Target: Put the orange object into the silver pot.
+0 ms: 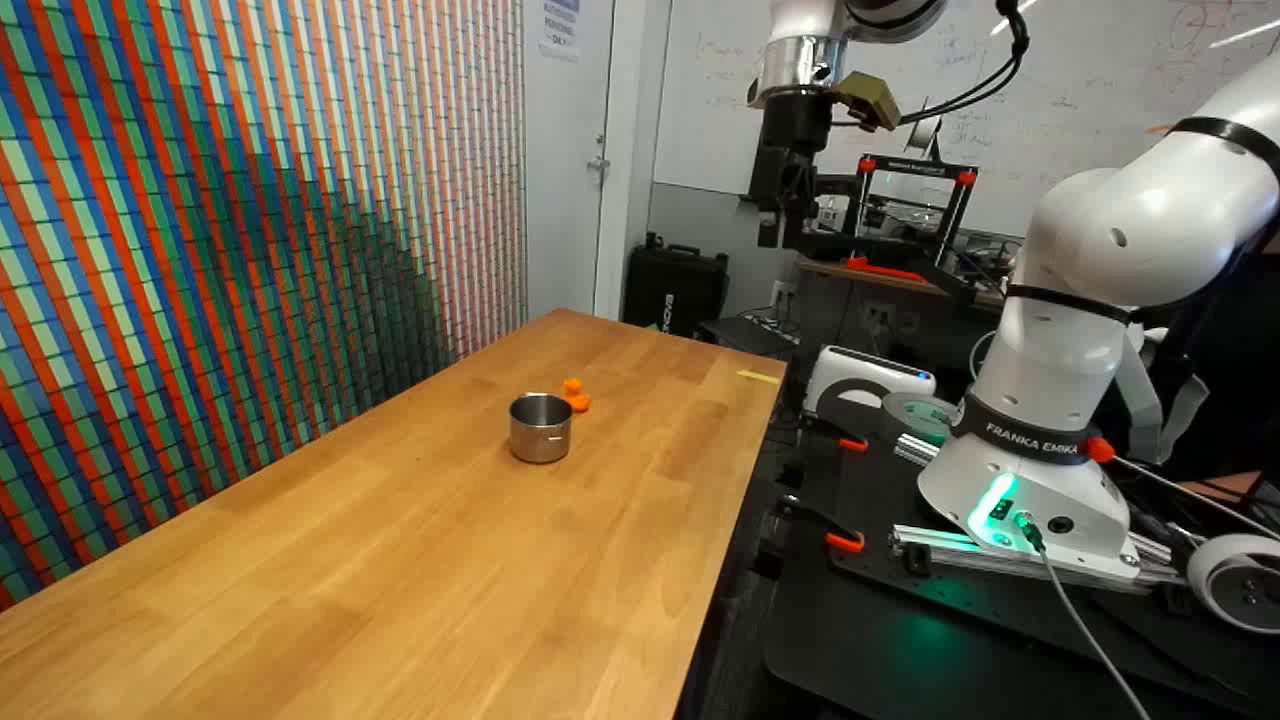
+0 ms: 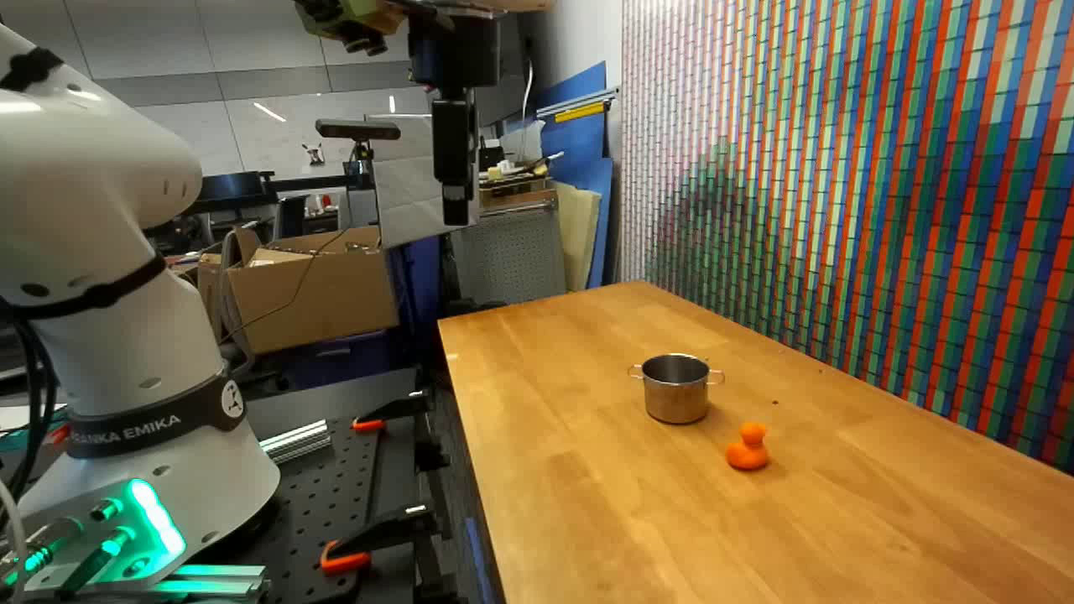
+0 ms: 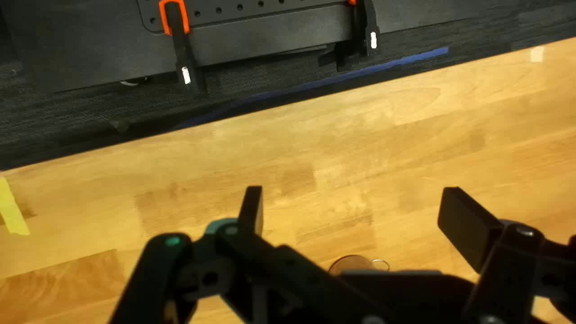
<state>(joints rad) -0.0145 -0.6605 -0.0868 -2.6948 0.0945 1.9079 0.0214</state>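
The orange object (image 1: pixel 577 397) is a small duck-like figure standing upright on the wooden table. It also shows in an exterior view (image 2: pixel 748 450), a short gap from the pot. The silver pot (image 1: pixel 540 438) stands upright with thin wire handles, clear in an exterior view (image 2: pixel 676 399); no contents show in it. In the wrist view only part of the pot (image 3: pixel 352 262) and one handle show behind the gripper body; the orange object is out of view or hidden there. My gripper (image 3: pixel 351 200) is open and empty, high above the table in both exterior views (image 1: pixel 783 228) (image 2: pixel 456 205).
The wooden table (image 1: pixel 400 580) runs along a colourful patterned wall (image 1: pixel 260 200). Clamps with orange handles (image 2: pixel 377 541) sit on the black robot stand beside the table edge. Yellow tape (image 1: pixel 757 377) lies on the table near its corner.
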